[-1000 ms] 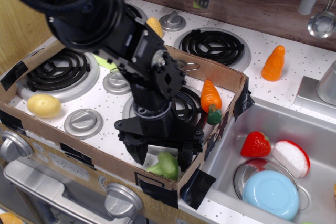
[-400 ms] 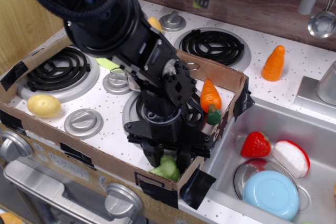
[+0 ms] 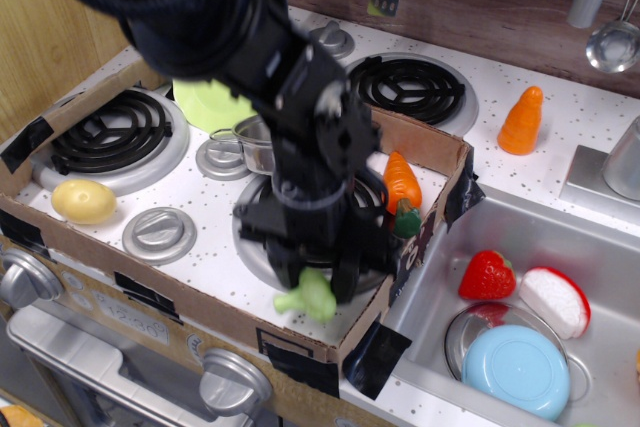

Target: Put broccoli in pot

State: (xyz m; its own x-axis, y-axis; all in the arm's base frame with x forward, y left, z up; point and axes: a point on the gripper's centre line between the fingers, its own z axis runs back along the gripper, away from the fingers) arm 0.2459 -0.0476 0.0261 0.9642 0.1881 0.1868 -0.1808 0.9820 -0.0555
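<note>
Lumpy light-green plastic broccoli (image 3: 308, 297) sits gripped in my black pincer (image 3: 315, 282) at lower centre; shiny steel pot (image 3: 256, 144) partly hidden behind; no writing legible.

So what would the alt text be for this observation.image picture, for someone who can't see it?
A black robot arm's gripper is shut on a light-green toy broccoli, held just above a toy stove ringed by a cardboard wall. A shiny steel pot sits behind the arm, partly hidden; a carrot lies to the right, and a potato sits at left.
</note>
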